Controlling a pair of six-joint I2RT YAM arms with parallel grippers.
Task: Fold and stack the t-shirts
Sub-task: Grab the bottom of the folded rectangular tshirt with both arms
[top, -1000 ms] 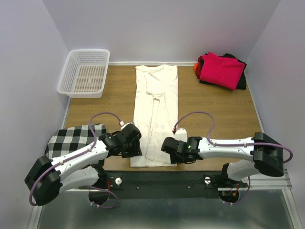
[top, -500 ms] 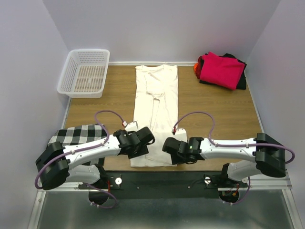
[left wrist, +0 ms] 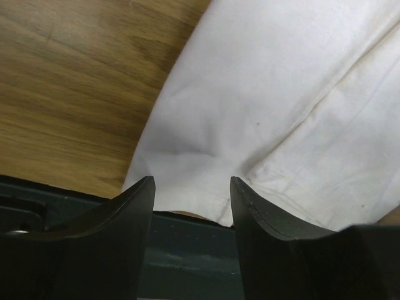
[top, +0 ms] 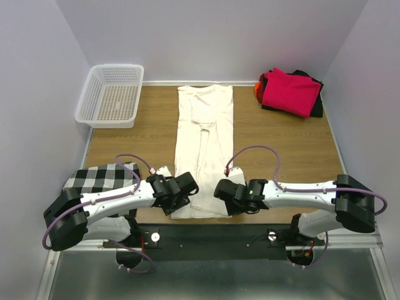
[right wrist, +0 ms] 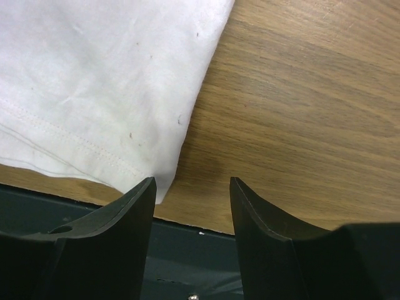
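Note:
The cream t-shirt (top: 203, 147) lies folded into a long narrow strip down the middle of the table, its hem at the near edge. My left gripper (top: 187, 189) is open over the hem's left corner (left wrist: 187, 181), holding nothing. My right gripper (top: 224, 192) is open just right of the hem's right corner (right wrist: 156, 181), holding nothing. The folded magenta-red shirt (top: 289, 91) lies on top of the black (top: 317, 106) and orange (top: 257, 91) ones at the far right.
A white mesh basket (top: 111, 95) stands at the far left. A black-and-white checked cloth (top: 100, 178) lies at the near left under my left arm. The dark table-edge rail (left wrist: 187, 250) runs just below the hem.
My left gripper has barely shifted, still over the hem's left corner. My right gripper has barely shifted. The shirt has not moved.

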